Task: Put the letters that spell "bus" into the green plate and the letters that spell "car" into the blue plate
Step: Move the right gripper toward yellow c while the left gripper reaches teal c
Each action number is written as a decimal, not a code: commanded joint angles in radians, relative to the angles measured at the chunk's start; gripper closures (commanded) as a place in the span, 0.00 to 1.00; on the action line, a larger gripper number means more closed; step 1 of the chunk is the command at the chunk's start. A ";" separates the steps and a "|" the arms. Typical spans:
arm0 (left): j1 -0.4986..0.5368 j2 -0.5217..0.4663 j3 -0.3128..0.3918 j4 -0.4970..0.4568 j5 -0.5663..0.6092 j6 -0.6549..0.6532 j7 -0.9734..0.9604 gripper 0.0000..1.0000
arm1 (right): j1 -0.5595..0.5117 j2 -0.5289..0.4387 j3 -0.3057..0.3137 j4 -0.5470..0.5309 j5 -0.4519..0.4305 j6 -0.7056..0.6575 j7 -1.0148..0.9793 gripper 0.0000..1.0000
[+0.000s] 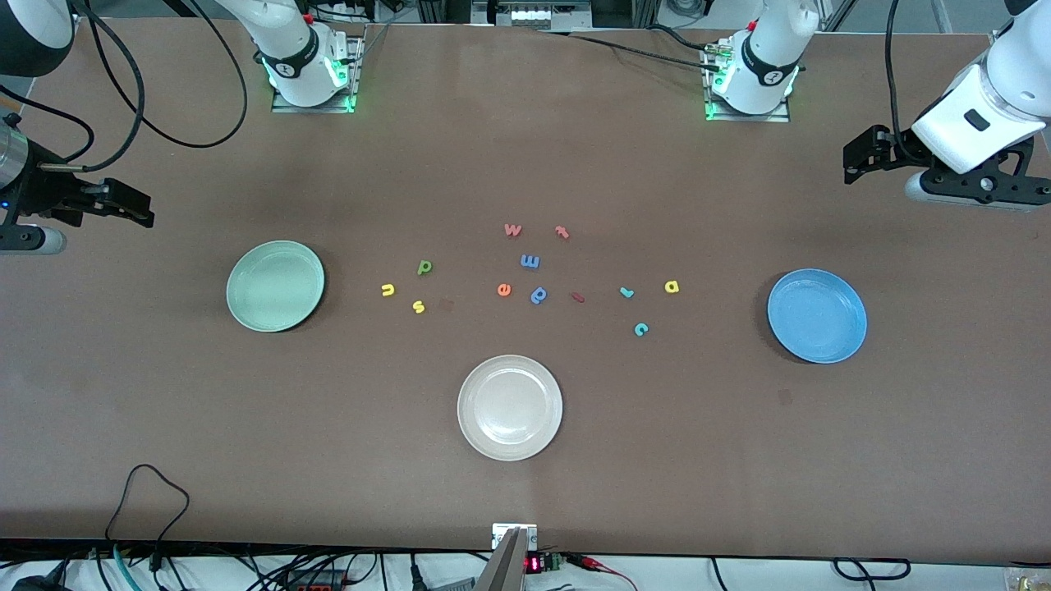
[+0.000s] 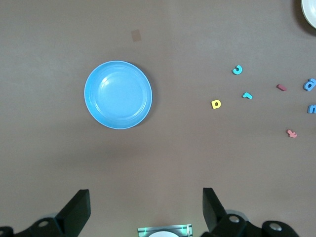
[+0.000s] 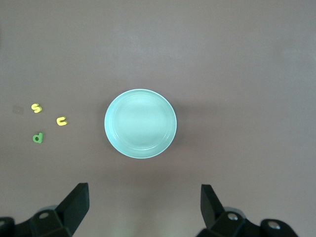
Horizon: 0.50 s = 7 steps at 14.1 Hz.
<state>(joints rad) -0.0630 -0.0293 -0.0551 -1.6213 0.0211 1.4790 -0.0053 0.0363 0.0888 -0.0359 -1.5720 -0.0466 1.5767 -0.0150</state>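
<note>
1. Brown worktop (image 1: 525, 492) fills the scene. Take a clock dial laid flat on it, with 12 at the robot bases and 6 at the front camera.
2. The green plate (image 1: 275, 286) sits toward 9 o'clock, at the right arm's end. The blue plate (image 1: 817, 316) sits toward 3 o'clock, at the left arm's end. Both are empty, and a white plate (image 1: 510, 407) lies at 6.
3. The "bus" letters cluster just at 3 o'clock of the green plate: green b (image 1: 424, 266), yellow u (image 1: 387, 289) and yellow s (image 1: 419, 307). The u lies closest to the rim.
4. The "car" letters lie at 9 o'clock of the blue plate: yellow a (image 1: 672, 286), teal r (image 1: 626, 292) and teal c (image 1: 641, 329). The a lies closest to that plate.
5. The right gripper (image 1: 123, 205) hangs released and empty over the worktop's 9 o'clock margin. From it, the green plate and then the bus letters lie toward 4 o'clock, so this arm looks the nearer one for them.
6. The left gripper (image 1: 858, 160) hangs released and empty over the 3 o'clock margin. The blue plate lies toward 7 o'clock of it, and the car letters lie toward 8 o'clock, past the plate.
7. Distractors crowd the middle between the two groups: an orange e (image 1: 503, 289), a blue p (image 1: 539, 295) and a blue m (image 1: 530, 262).
8. The letters are too small to tell how their long axes lie.
</note>
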 commanded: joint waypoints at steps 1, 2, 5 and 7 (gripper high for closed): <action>0.003 0.019 0.000 0.031 -0.016 -0.009 0.002 0.00 | 0.014 0.019 -0.004 0.037 0.010 -0.029 -0.002 0.00; 0.003 0.019 0.000 0.031 -0.017 -0.009 0.004 0.00 | 0.014 0.019 -0.004 0.037 0.011 -0.027 -0.005 0.00; 0.008 0.019 0.000 0.031 -0.018 -0.014 0.001 0.00 | 0.042 0.034 -0.004 0.036 0.014 -0.027 -0.008 0.00; 0.012 0.019 0.000 0.029 -0.020 -0.026 -0.013 0.00 | 0.089 0.058 -0.004 0.032 0.013 -0.030 -0.011 0.00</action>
<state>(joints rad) -0.0603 -0.0283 -0.0543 -1.6213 0.0211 1.4768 -0.0092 0.0784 0.1086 -0.0342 -1.5717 -0.0414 1.5732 -0.0154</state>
